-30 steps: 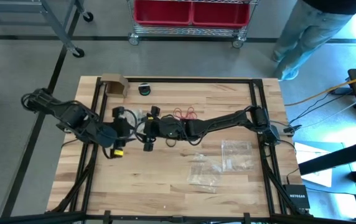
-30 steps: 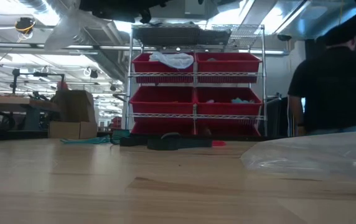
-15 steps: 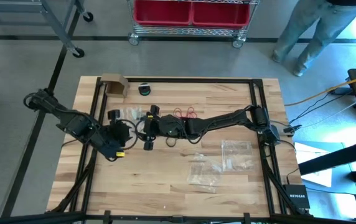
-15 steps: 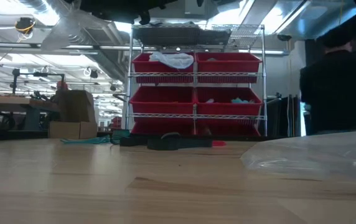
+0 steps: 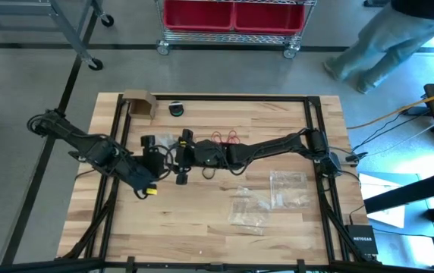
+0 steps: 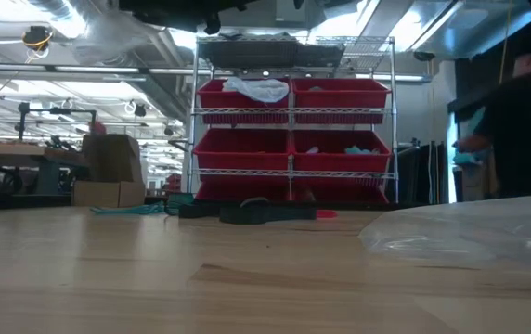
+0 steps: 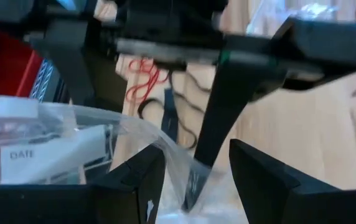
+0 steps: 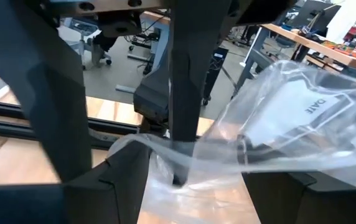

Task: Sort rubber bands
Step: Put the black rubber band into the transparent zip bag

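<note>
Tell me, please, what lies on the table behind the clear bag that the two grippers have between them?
In the left wrist view, behind the clear bag lie red rubber bands and a black rubber band on the wood. The bag's white label and the right arm's finger hide what lies farther along.

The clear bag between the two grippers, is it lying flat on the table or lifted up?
Lifted: the clear bag hangs bunched between the two arms, with table wood visible beneath it.

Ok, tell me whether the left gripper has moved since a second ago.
Yes. The left gripper has moved down a little, toward the table.
</note>
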Available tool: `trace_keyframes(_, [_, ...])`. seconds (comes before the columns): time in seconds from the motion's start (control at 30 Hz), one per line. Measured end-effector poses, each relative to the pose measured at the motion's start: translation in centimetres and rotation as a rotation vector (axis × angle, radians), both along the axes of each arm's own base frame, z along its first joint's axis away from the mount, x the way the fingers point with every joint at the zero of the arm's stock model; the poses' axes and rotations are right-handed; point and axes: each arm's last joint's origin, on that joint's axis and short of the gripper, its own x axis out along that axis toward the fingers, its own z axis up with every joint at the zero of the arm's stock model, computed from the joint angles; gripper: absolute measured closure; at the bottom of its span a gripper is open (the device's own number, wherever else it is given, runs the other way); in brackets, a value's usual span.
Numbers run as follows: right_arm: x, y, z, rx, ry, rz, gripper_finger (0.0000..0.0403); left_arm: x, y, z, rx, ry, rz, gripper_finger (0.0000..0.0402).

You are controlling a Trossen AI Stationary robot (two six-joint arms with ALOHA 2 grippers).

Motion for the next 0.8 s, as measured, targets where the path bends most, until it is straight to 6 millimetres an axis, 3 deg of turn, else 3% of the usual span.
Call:
trace_keyframes(0.5, [0.3, 0.0, -1.0, 0.017, 0.021, -0.059, 0.0169, 1.0, -0.7, -0.1, -0.065, -0.039, -0.009, 0.0231])
trace_keyframes(0.8, [0.3, -0.7, -1.4, 0.327, -0.008, -0.157, 0.0169, 0.6, -0.4, -0.5, -0.082, 0.001, 0.041, 0.0231])
